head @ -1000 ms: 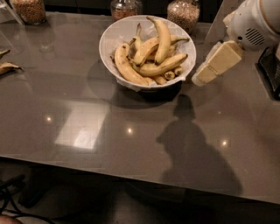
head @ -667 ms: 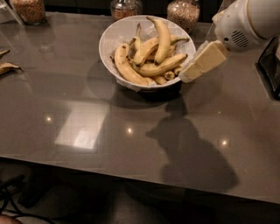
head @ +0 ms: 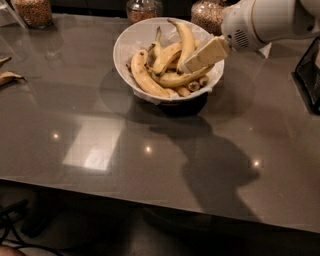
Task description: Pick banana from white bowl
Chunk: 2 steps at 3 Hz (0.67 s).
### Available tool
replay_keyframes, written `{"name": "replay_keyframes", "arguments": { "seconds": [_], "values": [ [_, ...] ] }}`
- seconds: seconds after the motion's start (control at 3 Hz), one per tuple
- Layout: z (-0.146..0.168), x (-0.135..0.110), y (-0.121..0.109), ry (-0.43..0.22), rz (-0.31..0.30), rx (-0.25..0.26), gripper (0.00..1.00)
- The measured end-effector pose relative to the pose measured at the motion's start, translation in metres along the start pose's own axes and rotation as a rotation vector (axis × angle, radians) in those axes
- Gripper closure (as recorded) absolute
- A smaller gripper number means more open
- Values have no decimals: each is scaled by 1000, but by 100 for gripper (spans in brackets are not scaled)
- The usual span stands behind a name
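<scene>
Over the round white bowl [head: 125,42] of bananas [head: 150,79], the cream gripper [head: 188,66] hangs by the long arched yellow banana [head: 187,37]; opening unclear.

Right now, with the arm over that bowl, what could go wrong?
The gripper hangs over the right side of the bowl, beside the arched banana. The bananas lie piled and overlapping, so it may catch a neighbour or drag several out. Pressing down off-centre might tip or slide the bowl. A jar stands close behind; a wide swing could hit it.
</scene>
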<state>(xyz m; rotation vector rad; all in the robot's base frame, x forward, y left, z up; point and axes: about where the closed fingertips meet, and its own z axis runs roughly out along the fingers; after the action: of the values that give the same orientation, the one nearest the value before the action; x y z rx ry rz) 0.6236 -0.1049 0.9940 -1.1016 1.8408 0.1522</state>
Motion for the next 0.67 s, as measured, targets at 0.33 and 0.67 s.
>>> {"name": "replay_keyframes", "arguments": {
  "seconds": [0.33, 0.67],
  "values": [
    [23, 0, -20, -25, 44, 37, 21],
    [44, 2, -37, -31, 87, 60, 44]
  ]
}}
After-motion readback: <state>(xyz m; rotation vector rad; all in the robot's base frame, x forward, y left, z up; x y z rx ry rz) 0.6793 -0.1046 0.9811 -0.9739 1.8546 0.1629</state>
